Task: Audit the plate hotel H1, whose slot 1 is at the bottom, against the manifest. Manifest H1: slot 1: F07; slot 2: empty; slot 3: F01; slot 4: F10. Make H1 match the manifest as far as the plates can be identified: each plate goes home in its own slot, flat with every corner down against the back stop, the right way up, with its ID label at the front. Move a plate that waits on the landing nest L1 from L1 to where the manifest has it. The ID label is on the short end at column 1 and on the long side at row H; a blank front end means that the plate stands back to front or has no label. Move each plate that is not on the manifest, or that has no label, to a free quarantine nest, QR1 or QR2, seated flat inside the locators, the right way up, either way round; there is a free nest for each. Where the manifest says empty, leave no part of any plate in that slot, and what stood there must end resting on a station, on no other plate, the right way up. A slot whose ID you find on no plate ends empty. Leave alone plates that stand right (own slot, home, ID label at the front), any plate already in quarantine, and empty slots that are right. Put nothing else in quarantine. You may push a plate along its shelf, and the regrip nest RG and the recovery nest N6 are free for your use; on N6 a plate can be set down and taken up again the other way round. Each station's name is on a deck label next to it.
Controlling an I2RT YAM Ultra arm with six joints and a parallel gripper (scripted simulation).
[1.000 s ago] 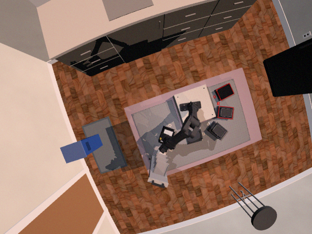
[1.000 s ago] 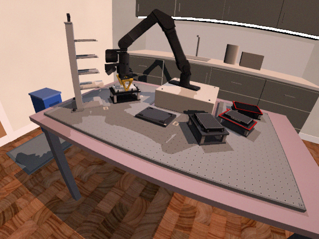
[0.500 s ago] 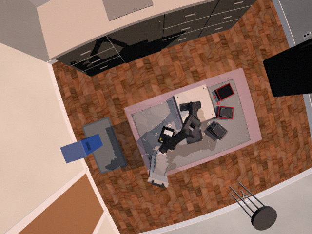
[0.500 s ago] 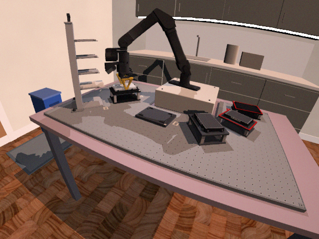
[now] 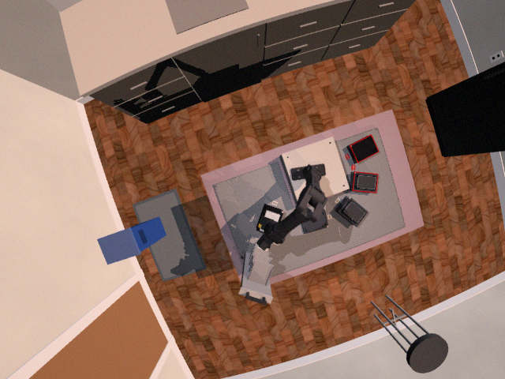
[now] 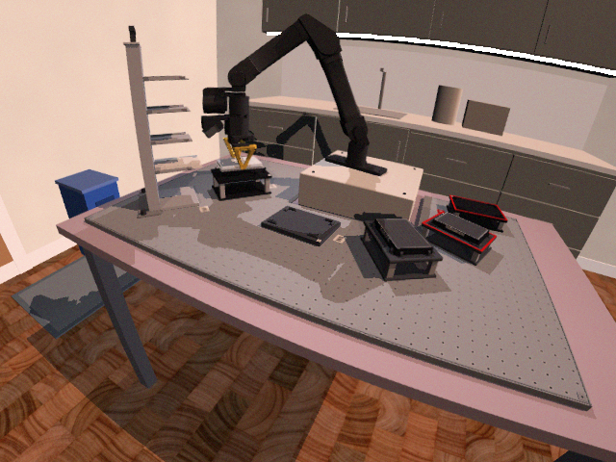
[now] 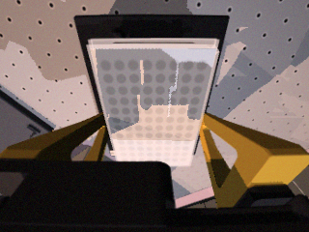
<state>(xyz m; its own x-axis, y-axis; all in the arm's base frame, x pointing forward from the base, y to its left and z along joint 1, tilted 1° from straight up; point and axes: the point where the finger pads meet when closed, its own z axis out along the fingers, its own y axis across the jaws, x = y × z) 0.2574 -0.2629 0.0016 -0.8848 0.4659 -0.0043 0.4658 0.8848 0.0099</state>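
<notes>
A white well plate (image 5: 271, 214) (image 6: 227, 165) (image 7: 154, 92) is just above a raised black nest (image 6: 241, 183) (image 7: 150, 26) near the plate hotel. My gripper (image 6: 240, 158) (image 7: 154, 116) is low over it. Its yellow fingers stand against the plate's two long sides, shut on the plate, which is lifted just clear of the nest. The hotel H1 (image 6: 141, 139) (image 5: 256, 277) is a tall post with several shelves at the deck's left end. Something pale lies on its lowest shelf (image 6: 173, 161). I cannot read any label.
A flat dark nest (image 6: 300, 223) lies mid-deck. A raised nest holds a dark plate (image 6: 402, 234). Two red-rimmed quarantine nests stand at the right, the nearer one (image 6: 457, 226) with a dark plate, the farther one (image 6: 477, 206) behind it. The arm's pale pedestal (image 6: 358, 191) is close by.
</notes>
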